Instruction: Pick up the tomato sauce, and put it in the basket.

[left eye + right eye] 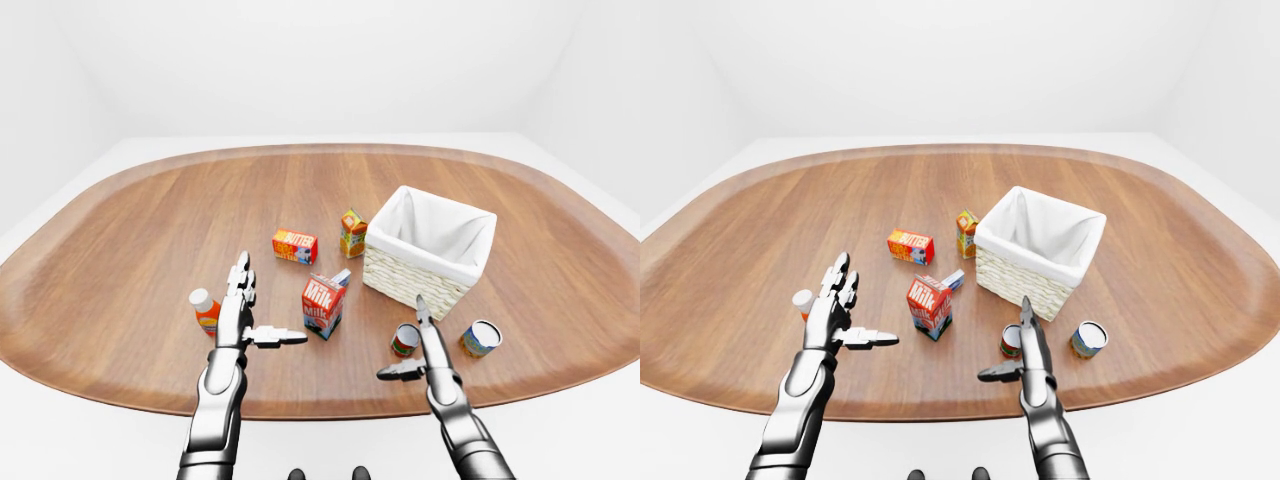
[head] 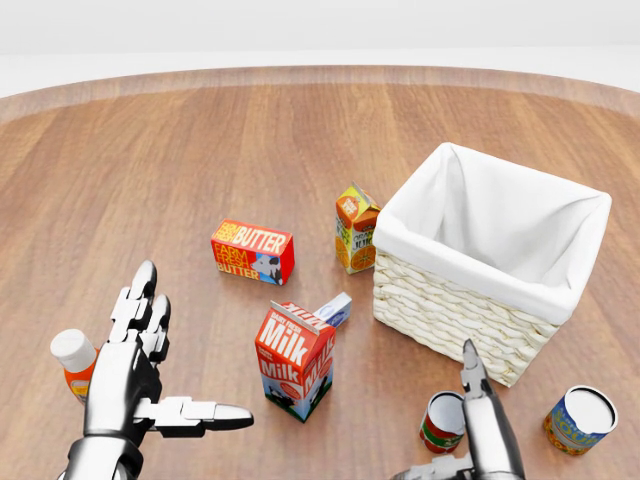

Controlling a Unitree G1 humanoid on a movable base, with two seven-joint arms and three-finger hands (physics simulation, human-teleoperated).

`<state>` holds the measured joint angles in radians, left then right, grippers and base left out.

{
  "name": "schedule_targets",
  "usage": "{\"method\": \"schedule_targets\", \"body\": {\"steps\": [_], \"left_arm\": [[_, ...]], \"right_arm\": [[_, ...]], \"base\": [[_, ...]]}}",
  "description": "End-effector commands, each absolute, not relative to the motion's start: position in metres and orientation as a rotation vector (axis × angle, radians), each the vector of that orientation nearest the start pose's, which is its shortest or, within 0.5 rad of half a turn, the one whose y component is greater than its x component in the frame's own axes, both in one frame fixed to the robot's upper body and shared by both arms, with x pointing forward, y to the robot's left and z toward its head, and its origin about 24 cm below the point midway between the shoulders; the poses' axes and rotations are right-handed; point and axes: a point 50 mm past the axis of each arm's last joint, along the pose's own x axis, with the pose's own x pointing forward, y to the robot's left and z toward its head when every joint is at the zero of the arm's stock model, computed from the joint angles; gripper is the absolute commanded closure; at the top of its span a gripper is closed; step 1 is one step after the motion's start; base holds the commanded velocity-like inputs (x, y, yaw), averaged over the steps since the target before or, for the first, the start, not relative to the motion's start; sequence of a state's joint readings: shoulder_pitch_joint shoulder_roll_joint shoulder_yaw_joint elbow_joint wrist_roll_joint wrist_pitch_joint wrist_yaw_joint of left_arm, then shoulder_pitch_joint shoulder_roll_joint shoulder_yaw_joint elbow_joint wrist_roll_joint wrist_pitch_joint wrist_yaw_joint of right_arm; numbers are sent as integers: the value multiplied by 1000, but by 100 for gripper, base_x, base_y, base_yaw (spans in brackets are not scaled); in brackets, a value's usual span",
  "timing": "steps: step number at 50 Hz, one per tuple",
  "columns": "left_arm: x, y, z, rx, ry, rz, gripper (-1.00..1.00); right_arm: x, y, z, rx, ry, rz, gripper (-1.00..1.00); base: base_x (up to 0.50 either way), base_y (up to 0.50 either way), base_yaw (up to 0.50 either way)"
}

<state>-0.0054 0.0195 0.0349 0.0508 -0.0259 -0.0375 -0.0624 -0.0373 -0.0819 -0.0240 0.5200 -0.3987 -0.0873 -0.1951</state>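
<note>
The tomato sauce is a small red and green can (image 2: 441,425) standing on the wooden table, just below the wicker basket (image 2: 452,312) with its white cloth lining. My right hand (image 1: 404,338) is open right beside the can, forefinger pointing up past its right side and thumb reaching left below it; the fingers do not close on it. My left hand (image 1: 266,305) is open and empty, at the left between an orange bottle and the milk carton.
A milk carton (image 2: 294,362), a butter box (image 2: 252,251) and a juice carton (image 2: 355,229) stand left of the basket. A blue and orange can (image 2: 580,420) is at the lower right. A white-capped orange bottle (image 2: 78,364) stands by my left hand.
</note>
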Motion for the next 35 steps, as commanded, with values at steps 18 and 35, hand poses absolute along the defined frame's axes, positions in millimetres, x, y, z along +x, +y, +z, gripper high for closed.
{"method": "schedule_targets", "body": {"steps": [18, 35], "left_arm": [[254, 158, 36, -7, 5, -28, -100], [254, 158, 34, -5, 6, -27, -100]], "right_arm": [[243, -193, -79, -525, 517, -133, -100], [255, -195, -73, -545, 500, -142, -100]], "base": [[0, 0, 0], [0, 0, 0]]}}
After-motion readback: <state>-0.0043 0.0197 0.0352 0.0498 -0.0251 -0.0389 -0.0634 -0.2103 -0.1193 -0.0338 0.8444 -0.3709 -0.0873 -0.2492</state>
